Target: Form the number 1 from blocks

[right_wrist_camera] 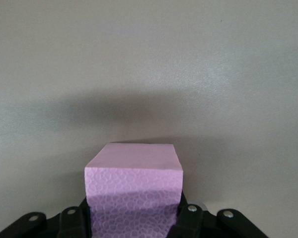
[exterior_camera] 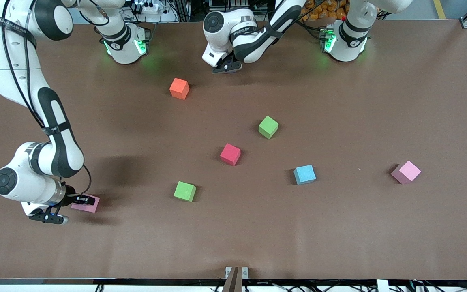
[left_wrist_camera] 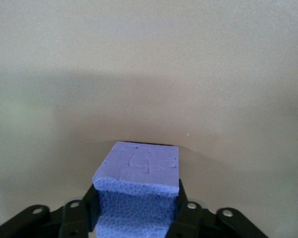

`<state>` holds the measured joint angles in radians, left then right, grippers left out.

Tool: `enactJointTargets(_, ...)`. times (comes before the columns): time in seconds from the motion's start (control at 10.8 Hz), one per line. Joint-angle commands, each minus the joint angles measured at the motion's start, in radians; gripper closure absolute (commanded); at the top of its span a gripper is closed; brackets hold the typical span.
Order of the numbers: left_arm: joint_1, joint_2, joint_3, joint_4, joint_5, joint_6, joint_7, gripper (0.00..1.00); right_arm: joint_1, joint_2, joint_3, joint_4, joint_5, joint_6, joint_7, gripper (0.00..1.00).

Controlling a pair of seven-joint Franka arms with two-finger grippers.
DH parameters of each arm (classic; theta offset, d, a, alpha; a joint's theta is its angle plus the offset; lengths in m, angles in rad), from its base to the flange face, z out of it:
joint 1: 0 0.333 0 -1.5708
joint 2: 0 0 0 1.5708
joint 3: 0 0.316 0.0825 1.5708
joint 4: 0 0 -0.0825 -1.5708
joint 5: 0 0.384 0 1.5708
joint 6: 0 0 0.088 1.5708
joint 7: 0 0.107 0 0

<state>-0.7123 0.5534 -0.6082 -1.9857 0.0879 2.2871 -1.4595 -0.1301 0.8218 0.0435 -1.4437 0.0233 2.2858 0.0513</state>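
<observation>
- The brown surface (exterior_camera: 339, 227) carries six loose blocks: orange block (exterior_camera: 179, 88), two green blocks (exterior_camera: 268, 127), red block (exterior_camera: 230, 154), light blue block (exterior_camera: 305, 174) and pink block (exterior_camera: 406, 172) toward the left arm's end.
- Cables and stacked orange goods line the room's edge by the arm bases.
- The right tool (exterior_camera: 82, 201) is closed on a second pink block (exterior_camera: 88, 204) near the front camera; its wrist view shows the foam pinched.
- Only the left wrist view shows a purple block (left_wrist_camera: 138, 191) between the left tool's (left_wrist_camera: 138, 218) fingers; whether gripped, I cannot tell.
</observation>
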Motion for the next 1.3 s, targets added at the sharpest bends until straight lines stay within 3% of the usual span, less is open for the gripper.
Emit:
enactJointTargets(0.0, -0.003, -0.012, 0.001, -0.004, 0.036, 0.012, -0.028, 0.0, 0.0, -0.023, 0.006, -0.004, 0.009, -0.028, 0.015, 0.97)
enactJointTargets(0.28, 0.025, -0.044, 0.005, 0.019, 0.036, 0.011, -0.027, 0.0, 0.001, -0.024, 0.007, -0.004, 0.009, -0.029, 0.031, 0.97)
enactJointTargets(0.65, 0.262, -0.139, 0.011, 0.025, 0.036, -0.001, 0.022, 0.0, 0.023, -0.03, 0.009, -0.001, 0.009, -0.032, 0.065, 0.97)
enactJointTargets(0.93, 0.407, -0.144, 0.085, 0.059, 0.035, -0.021, 0.015, 0.0, 0.09, -0.062, 0.009, -0.004, 0.009, -0.091, 0.134, 0.96)
enactJointTargets(1.21, 0.39, -0.1, 0.2, 0.065, 0.035, -0.021, -0.16, 0.0, 0.226, -0.108, 0.007, -0.023, 0.007, -0.137, 0.319, 0.96)
